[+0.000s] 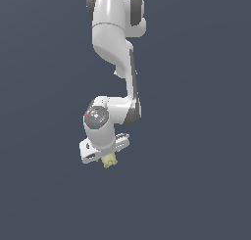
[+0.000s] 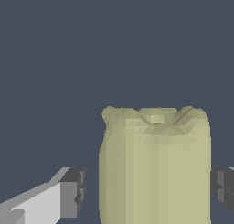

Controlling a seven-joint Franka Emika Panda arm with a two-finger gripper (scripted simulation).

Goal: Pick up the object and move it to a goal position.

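The arm reaches down over the flat dark surface, and the object point(image 1: 110, 160), a pale yellow-green lumpy chunk, sits directly under the white gripper point(image 1: 109, 156), so the hand seems lined up for a straight-down grasp. In the wrist view the object point(image 2: 155, 166) stands between the two dark pads point(image 2: 72, 192), one on each side; the nearer pad is clearly apart from it and the other sits just beside its edge, so the jaws look released, not yet clenched. No container of any kind is visible, and no goal marker shows in either view
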